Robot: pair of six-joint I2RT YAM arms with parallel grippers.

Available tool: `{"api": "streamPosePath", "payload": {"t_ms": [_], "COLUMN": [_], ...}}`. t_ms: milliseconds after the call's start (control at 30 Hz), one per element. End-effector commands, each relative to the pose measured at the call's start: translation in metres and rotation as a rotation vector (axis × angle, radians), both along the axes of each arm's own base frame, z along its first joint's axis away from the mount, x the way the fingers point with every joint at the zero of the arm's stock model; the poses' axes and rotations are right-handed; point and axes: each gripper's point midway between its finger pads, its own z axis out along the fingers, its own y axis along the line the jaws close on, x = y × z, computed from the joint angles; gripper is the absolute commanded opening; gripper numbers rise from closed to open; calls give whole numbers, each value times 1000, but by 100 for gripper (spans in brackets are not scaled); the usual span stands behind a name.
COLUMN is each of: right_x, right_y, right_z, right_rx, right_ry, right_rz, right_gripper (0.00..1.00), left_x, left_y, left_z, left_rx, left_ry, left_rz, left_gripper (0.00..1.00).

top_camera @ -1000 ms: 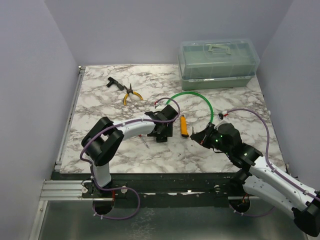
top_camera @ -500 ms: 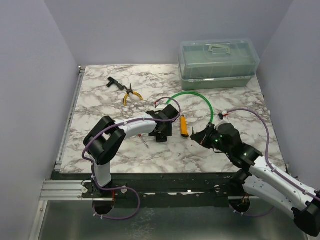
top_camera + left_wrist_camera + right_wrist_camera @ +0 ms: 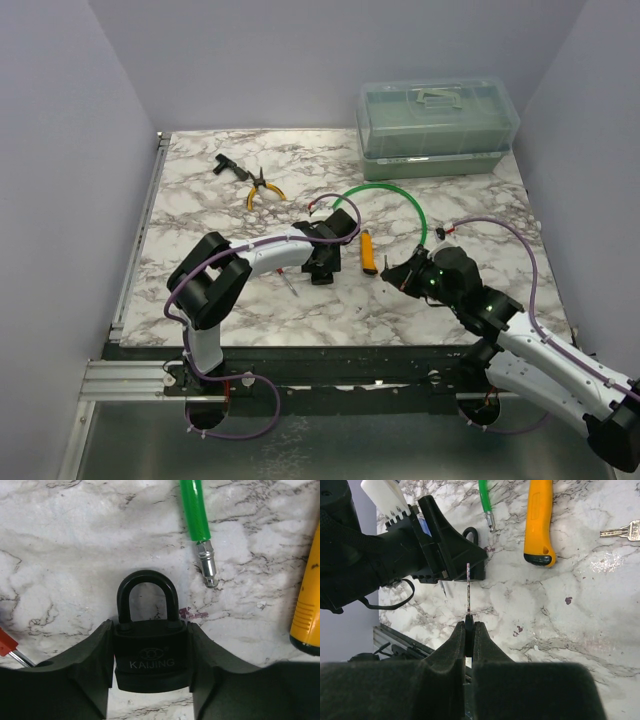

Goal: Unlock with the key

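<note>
My left gripper [image 3: 322, 268] is shut on the body of a black padlock [image 3: 150, 655] marked KAIJING and holds it on the marble table. Its shackle [image 3: 148, 592] is closed and points away from the wrist. My right gripper [image 3: 396, 273] is shut on the head of the small silver key [image 3: 468, 587]. In the right wrist view the key is edge-on. Its blade sticks up from the fingers, and its tip is still well away from the padlock. The right gripper [image 3: 469, 621] is right of the left one, a short way off.
A yellow-handled tool [image 3: 369, 252] and a green cable [image 3: 400, 195] with a metal tip [image 3: 207, 570] lie between the arms. A second key [image 3: 622, 530] lies on the table. A red-handled screwdriver [image 3: 290, 283] is by the left gripper. Pliers [image 3: 262, 188] and a toolbox [image 3: 437, 128] are farther back.
The left arm's elbow has shifted slightly. Both grippers keep their hold and have barely moved.
</note>
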Motion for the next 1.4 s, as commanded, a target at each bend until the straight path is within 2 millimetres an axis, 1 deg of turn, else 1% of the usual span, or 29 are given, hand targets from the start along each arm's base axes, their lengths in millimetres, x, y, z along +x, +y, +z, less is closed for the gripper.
{"api": "streamPosePath", "payload": {"t_ms": [0,133,200,300,500,633,800,1033,1233,1300,1367], "right_x": [1,2,2,3,4,6,6,3,4,7,11], "right_y": [-8,-8,-7,-7,-4,1,11,26,43,48,50], "right_z": [-13,-13,-13,-12,-7,-2,6,10,10,12,16], "right_rx": [-48,-49,-49,-46,-29,-9,32,125,181,193,196], "right_ry": [17,21,24,27,23,30,33,45,57,48,35], "right_rz": [-22,-23,-24,-28,-24,-22,7,48,92,96,96], "right_gripper": [0,0,0,0,0,0,0,0,0,0,0], "left_x": [-4,-2,-1,0,3,9,17,21,37,45,50], "left_y": [-1,-1,-1,-2,-7,-9,-2,11,18,20,23], "left_z": [-8,-1,3,9,27,46,68,102,135,137,133], "left_rx": [19,15,9,1,-52,-105,-185,-242,-327,-322,-316], "left_ry": [22,5,-5,-18,-35,-49,-40,-62,-96,-112,-104], "left_rz": [1,-4,-9,-18,-35,-69,-79,-60,-44,-44,-35], "left_gripper": [32,17,8,0,0,0,0,0,0,0,0]}}
